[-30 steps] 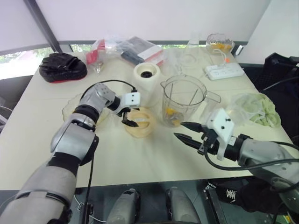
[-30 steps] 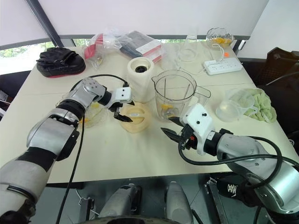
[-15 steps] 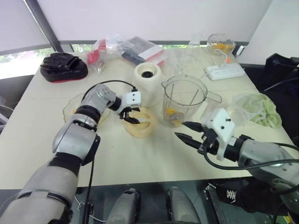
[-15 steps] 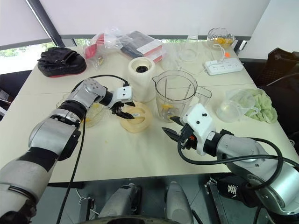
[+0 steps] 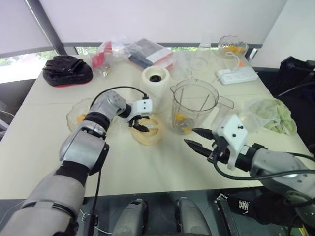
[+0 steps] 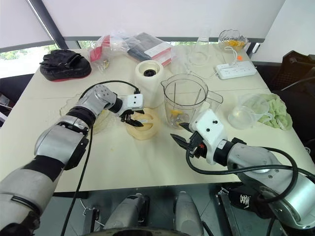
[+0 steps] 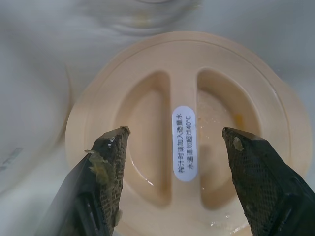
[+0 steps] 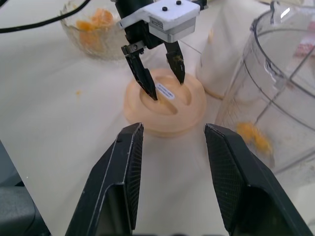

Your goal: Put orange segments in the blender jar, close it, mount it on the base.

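**Lid not fitted, jar off its base, left gripper at the lid.**
Clear plastic blender jar (image 5: 194, 101) stands upright mid-desk, top open, with a few orange segments (image 5: 181, 119) at its bottom. Round beige lid (image 5: 153, 136) lies flat on the pale desk (image 5: 147, 167) just left of the jar. Left gripper (image 7: 173, 132) is down at the lid, jaws open, one either side of the centre grip bar with the white label; can't tell if they touch it. Bits of pulp stick to one finger. White cylindrical blender base (image 5: 155, 78) stands just behind the lid, beside the jar. Right gripper (image 5: 189, 136) hovers over the desk in front of the jar, jaws open, empty. Glass bowl (image 5: 74, 109) holding more orange sits further left, by the left forearm.
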{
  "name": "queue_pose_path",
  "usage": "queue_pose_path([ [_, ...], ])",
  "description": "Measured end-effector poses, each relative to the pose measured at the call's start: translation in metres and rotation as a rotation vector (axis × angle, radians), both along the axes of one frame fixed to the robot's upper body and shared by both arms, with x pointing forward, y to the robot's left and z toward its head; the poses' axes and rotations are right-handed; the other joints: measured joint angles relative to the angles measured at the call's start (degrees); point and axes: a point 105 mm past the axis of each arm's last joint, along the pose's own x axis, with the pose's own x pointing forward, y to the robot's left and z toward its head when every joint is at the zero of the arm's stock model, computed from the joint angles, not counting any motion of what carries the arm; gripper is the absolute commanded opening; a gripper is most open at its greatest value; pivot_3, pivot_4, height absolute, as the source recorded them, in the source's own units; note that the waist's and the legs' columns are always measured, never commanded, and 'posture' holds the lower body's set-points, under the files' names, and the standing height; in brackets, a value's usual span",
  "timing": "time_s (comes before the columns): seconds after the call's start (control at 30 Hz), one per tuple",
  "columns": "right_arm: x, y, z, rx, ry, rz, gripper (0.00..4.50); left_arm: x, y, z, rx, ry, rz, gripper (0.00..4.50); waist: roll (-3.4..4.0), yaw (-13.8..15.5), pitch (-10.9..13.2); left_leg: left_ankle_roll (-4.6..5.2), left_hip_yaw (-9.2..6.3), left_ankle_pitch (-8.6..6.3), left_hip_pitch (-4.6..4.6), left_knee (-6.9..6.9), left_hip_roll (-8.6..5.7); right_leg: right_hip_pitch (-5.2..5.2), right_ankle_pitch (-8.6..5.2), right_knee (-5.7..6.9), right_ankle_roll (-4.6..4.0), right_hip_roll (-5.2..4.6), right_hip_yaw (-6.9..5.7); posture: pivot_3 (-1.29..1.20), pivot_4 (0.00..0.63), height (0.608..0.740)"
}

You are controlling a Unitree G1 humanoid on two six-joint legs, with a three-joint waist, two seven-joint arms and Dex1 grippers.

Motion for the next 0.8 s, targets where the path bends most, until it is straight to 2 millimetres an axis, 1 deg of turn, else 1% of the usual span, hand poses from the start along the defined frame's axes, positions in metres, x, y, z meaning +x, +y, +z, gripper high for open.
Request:
queue_pose_path([
  [0.2, -0.004, -0.001, -0.002, -0.002, 0.006, -0.016, 2.04, -0.003, 0.003, -0.014, 0.032, 0.019, 0.010, 3.17, -0.01, -0.04, -0.01, 0.00, 0.00, 0.00, 0.01, 0.00, 0.00, 0.00, 0.00, 0.01, 0.00, 0.00, 0.00, 0.00, 0.150, 0.740],
  [0.37, -0.005, -0.004, -0.001, -0.005, 0.000, -0.038, 2.04, -0.002, 0.002, -0.018, 0.027, 0.017, 0.040, 3.17, -0.08, 0.00, -0.11, 0.00, 0.00, 0.00, 0.07, 0.01, 0.00, 0.07, 0.00, 0.03, 0.00, 0.00, 0.00, 0.00, 0.150, 0.740],
  [0.47, -0.006, -0.005, -0.002, -0.005, 0.003, -0.043, 2.04, -0.001, 0.003, -0.019, 0.022, 0.022, 0.060, 2.33, -0.16, 0.01, -0.18, 0.00, 0.00, 0.00, 0.16, 0.02, 0.00, 0.17, 0.00, 0.04, 0.00, 0.00, 0.00, 0.00, 0.150, 0.740],
  [0.6, -0.006, -0.006, -0.003, -0.011, 0.008, -0.048, 2.04, -0.001, 0.002, -0.019, 0.005, 0.023, 0.073, 0.35, -0.19, 0.08, -0.23, 0.00, 0.00, 0.00, 0.19, 0.03, 0.00, 0.22, 0.00, 0.04, 0.00, 0.00, 0.00, 0.00, 0.150, 0.740],
  [0.63, -0.006, -0.006, -0.003, -0.012, 0.008, -0.048, 2.04, -0.001, 0.002, -0.019, 0.001, 0.027, 0.081, 0.23, -0.19, 0.12, -0.25, 0.00, 0.00, 0.00, 0.23, 0.04, 0.00, 0.25, 0.00, 0.04, 0.00, 0.00, 0.00, 0.00, 0.150, 0.740],
  [0.8, -0.007, -0.008, -0.007, -0.010, 0.026, -0.058, 2.04, -0.001, 0.003, -0.019, -0.015, 0.055, 0.099, 0.24, -0.20, 0.06, -0.26, 0.00, 0.00, 0.00, 0.22, 0.05, 0.00, 0.25, 0.00, 0.05, 0.00, 0.01, 0.00, 0.00, 0.150, 0.740],
])
